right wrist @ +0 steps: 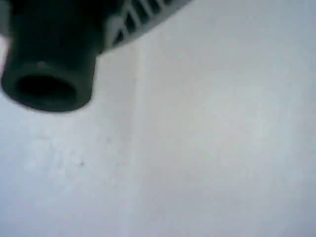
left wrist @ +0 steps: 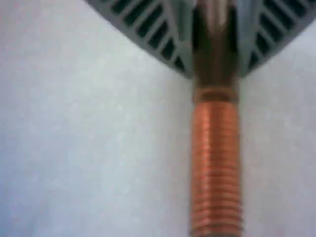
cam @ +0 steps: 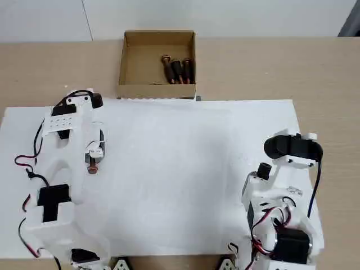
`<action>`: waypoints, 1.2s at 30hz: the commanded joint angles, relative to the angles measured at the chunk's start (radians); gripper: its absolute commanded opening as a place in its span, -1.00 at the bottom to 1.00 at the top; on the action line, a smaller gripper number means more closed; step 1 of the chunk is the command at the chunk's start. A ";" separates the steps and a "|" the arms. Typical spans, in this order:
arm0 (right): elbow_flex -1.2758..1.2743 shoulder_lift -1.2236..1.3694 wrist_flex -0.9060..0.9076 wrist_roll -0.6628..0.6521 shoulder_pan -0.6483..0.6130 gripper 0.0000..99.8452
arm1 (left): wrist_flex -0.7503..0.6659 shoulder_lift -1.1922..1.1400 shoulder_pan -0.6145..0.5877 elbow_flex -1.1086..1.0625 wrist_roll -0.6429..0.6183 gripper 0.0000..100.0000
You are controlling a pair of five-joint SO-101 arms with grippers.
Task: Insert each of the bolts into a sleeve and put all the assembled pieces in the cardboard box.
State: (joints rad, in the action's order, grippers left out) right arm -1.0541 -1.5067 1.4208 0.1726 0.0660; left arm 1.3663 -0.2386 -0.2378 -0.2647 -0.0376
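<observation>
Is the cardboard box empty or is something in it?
Not empty: the cardboard box holds three assembled pieces lying side by side.

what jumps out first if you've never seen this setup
The copper bolt clamped in the left gripper, over the left side of the white mat. Next the black sleeve in the right gripper, and three assembled pieces lying in the cardboard box at the far edge of the table.

The copper bolt (left wrist: 216, 168) sits clamped at its head end in the left gripper (left wrist: 216, 54), threaded shank sticking straight out. The black sleeve (right wrist: 47, 64), open bore showing, is pinched in the right gripper (cam: 262, 171), well apart from it. Three assembled pieces (cam: 177, 70) lie side by side in the right half of the open cardboard box (cam: 121, 67).
</observation>
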 commanded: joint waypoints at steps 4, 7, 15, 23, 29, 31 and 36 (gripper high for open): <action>0.005 -0.008 -0.027 0.005 0.002 -1.00 | 0.043 0.014 0.000 0.038 -0.003 -0.99; 0.005 -0.008 -0.027 0.005 0.002 -1.00 | 0.152 0.012 -0.002 0.122 -0.003 -0.99; 0.005 -0.008 -0.027 0.006 0.001 -1.00 | 0.385 0.014 -0.009 0.423 -0.023 -0.99; 0.005 -0.008 -0.027 0.006 0.001 -1.00 | 0.385 0.014 0.020 0.544 -0.190 -0.99; 0.005 -0.008 -0.027 0.006 0.005 -1.00 | 0.381 0.006 0.005 0.542 -0.697 -0.99; 0.005 -0.008 -0.027 0.006 0.005 -1.00 | 0.376 0.003 -0.002 0.545 -0.862 -0.99; 0.005 -0.008 -0.027 0.008 0.004 -1.00 | 0.313 0.002 -0.003 0.519 -1.247 -0.99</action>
State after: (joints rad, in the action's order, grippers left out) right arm -1.0541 -1.5067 1.4208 0.1726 0.0660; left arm 1.7054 -0.2432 -0.2378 0.2371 -1.0472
